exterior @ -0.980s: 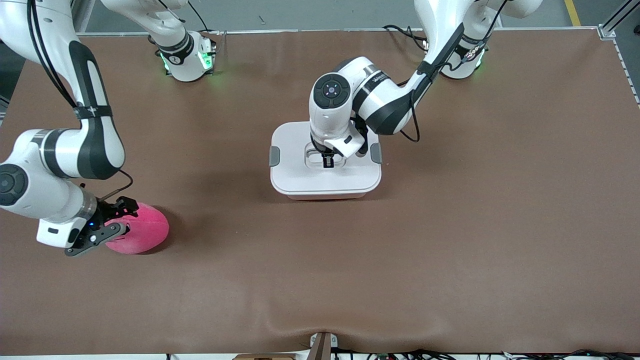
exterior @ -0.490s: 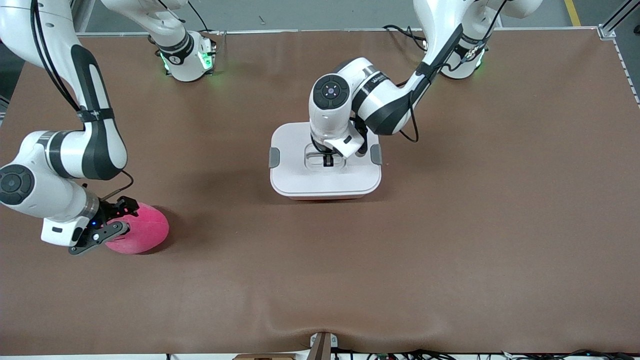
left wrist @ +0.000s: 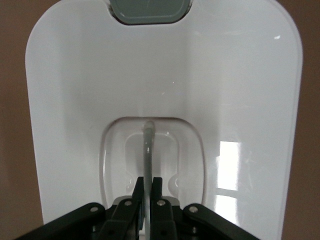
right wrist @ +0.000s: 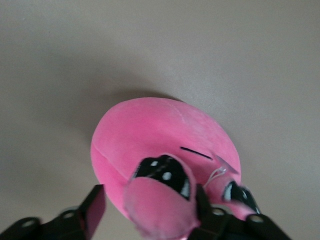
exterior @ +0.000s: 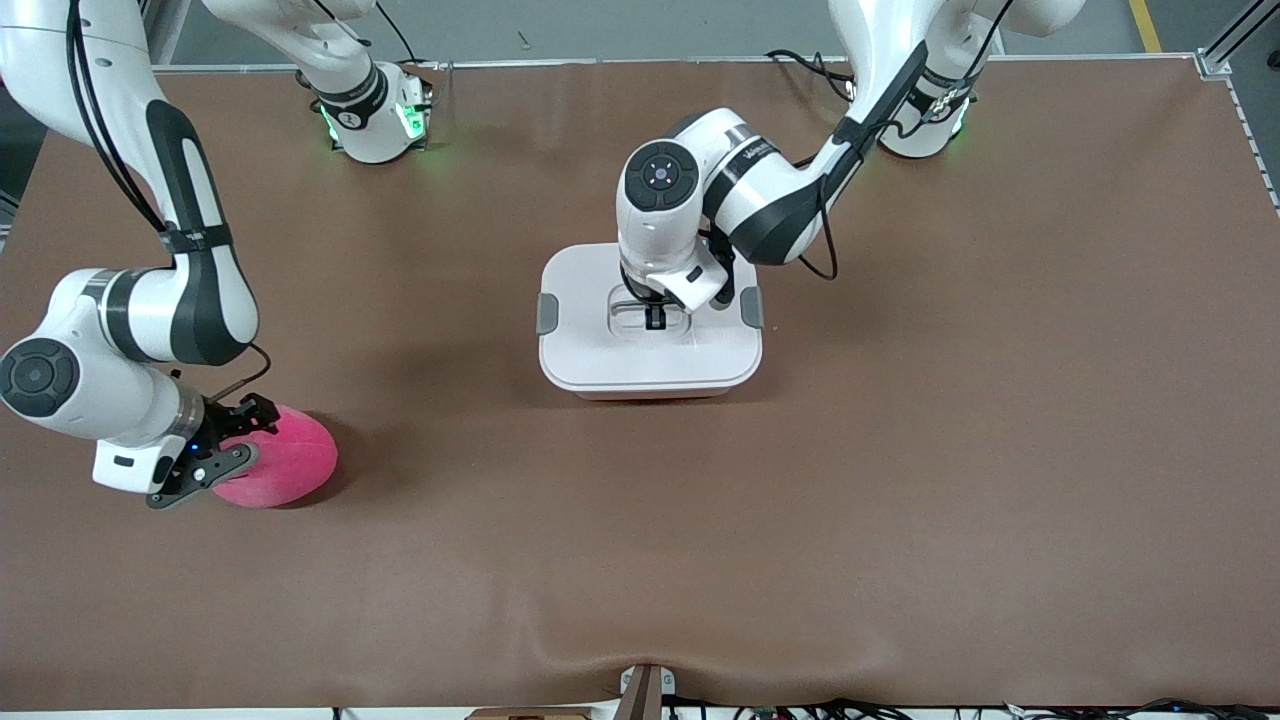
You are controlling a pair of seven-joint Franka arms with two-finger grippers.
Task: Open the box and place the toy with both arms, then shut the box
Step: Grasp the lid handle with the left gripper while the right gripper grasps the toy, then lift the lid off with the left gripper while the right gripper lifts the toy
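Note:
The box stands mid-table with its white lid on and a grey latch at each end. My left gripper is down in the lid's recessed centre and shut on the thin upright handle, which runs between its fingers. The pink toy lies on the table toward the right arm's end, nearer the front camera than the box. My right gripper is low at the toy, its jaws astride the snout. One finger touches the snout and the other stands a gap away.
A brown mat covers the whole table, with a small ridge at its near edge. Both arm bases stand along the far edge. The lid's grey latch shows in the left wrist view.
The left gripper's fingers have shut on the lid handle. The right gripper has shifted slightly along the toy and its jaws have drawn closer round the snout.

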